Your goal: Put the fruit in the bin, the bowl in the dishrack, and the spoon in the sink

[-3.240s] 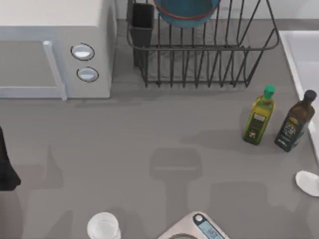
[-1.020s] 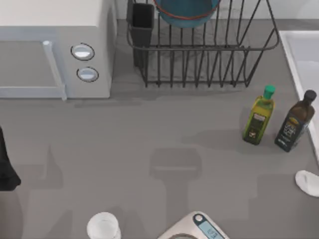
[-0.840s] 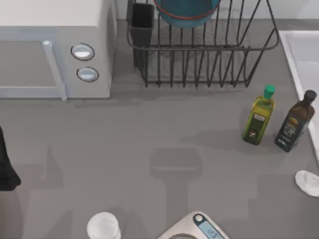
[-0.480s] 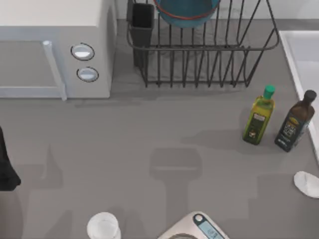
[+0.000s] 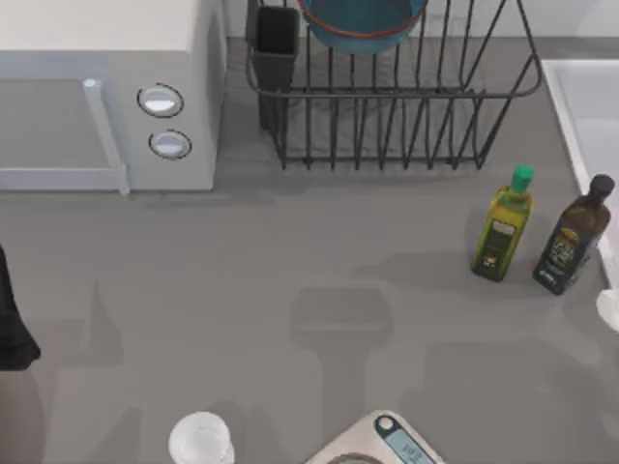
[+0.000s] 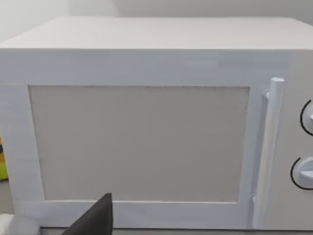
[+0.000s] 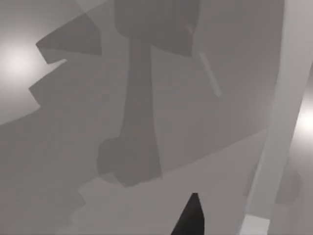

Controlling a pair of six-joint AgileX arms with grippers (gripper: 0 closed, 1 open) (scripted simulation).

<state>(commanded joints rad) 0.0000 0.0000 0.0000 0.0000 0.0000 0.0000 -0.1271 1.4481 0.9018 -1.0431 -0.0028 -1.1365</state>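
The blue bowl (image 5: 358,24) with its reddish rim stands inside the black wire dishrack (image 5: 406,116) at the back. At the far right of the top view lies the pale sink (image 5: 588,106). A white rounded piece of the spoon (image 5: 611,309) shows at that view's right edge, just in front of the sink's near corner. My left arm (image 5: 10,324) is parked at the left edge, and a dark part of my left gripper (image 6: 94,219) faces the microwave. A dark tip of my right gripper (image 7: 190,216) hangs above the grey table beside the sink rim (image 7: 281,122). The fruit and the bin are out of view.
A white microwave (image 5: 106,97) fills the back left. A green-capped oil bottle (image 5: 503,227) and a dark bottle (image 5: 573,237) stand just left of the sink. A clear glass (image 5: 201,440) and a kitchen scale (image 5: 382,443) sit at the front edge.
The white spoon end has moved back and to the right, from the table near the front right to the sink's near corner, now half cut off by the view's edge. The left arm has not moved.
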